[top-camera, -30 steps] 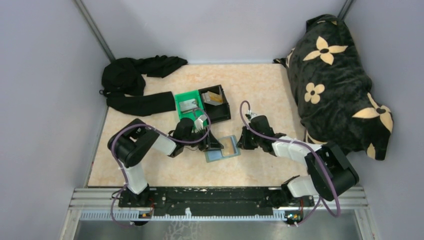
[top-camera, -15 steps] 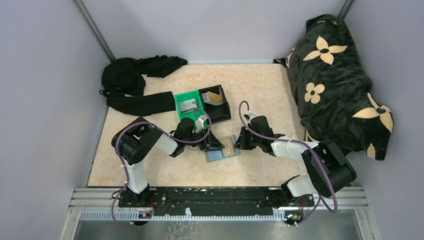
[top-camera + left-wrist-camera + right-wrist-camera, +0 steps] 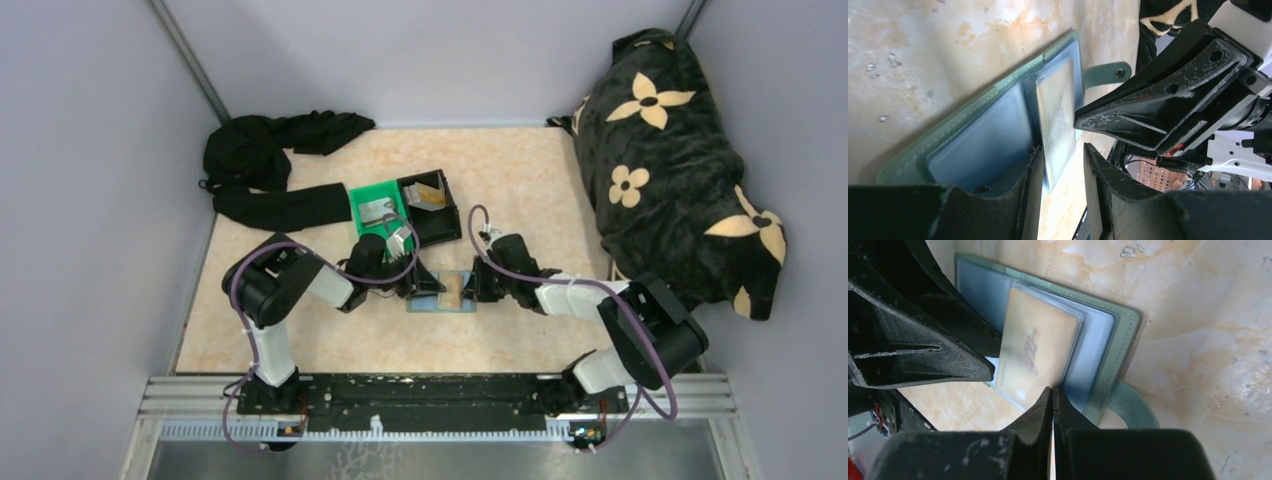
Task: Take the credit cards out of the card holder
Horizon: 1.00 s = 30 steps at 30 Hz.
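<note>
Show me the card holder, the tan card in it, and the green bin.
card holder [image 3: 1123, 345], right wrist view, green border
tan card [image 3: 1035, 355], right wrist view, middle of face
green bin [image 3: 358, 212], top view, left wall

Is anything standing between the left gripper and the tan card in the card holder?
No loose thing. The open left gripper flanks the end of the tan card; only a clear sleeve of the card holder covers it. The shut right gripper sits at its side.

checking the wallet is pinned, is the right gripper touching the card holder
Touching. Right wrist view: the shut right gripper rests on the card holder sleeve edge.
</note>
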Available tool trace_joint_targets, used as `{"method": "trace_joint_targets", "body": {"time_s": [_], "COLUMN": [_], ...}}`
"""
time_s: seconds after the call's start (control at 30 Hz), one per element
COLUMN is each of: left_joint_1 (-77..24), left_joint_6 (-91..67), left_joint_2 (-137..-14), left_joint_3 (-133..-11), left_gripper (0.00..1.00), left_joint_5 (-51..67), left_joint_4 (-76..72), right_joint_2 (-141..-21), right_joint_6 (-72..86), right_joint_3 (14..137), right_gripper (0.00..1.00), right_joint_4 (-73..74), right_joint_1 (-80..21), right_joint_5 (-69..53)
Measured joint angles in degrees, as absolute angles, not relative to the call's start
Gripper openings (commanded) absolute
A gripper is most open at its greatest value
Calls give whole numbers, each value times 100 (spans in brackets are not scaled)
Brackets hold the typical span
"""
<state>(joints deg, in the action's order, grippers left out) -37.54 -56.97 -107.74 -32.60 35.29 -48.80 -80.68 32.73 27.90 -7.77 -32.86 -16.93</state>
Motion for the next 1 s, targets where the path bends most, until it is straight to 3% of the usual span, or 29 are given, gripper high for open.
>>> {"method": "trace_joint_targets", "body": {"time_s": [0.67, 0.73, 0.8, 0.87, 1.0], "left_joint_1": [-3562, -3522, -3503, -3496, -3492], "left_joint_6": [-5680, -5642, -5544, -5463, -5384], "left_joint_2": [-10829, -10827, -10801, -10798, -10777], "left_joint_3": [-3253, -3253, -3253, -3253, -3253], "left_gripper": [39, 32, 12, 0, 0], "left_joint_5": [3400, 3345, 3253, 3109, 3052], "left_joint_4": [-4960, -4978, -4947, -4869, -4805], "right_joint_2": [-8560, -8670, -8753, -8796, -8831], "right_joint_6": [3361, 3365, 3369, 3367, 3365], "right_joint_3": [3347, 3448, 3511, 3544, 3570], "right_gripper": [0, 0, 0, 0, 0], "right_joint_4": [-499, -484, -480, -480, -473], "right_joint_1": [-3422, -3422, -3422, -3422, -3422], "right_joint_5": [-1780, -1855, -1927, -1977, -2023]}}
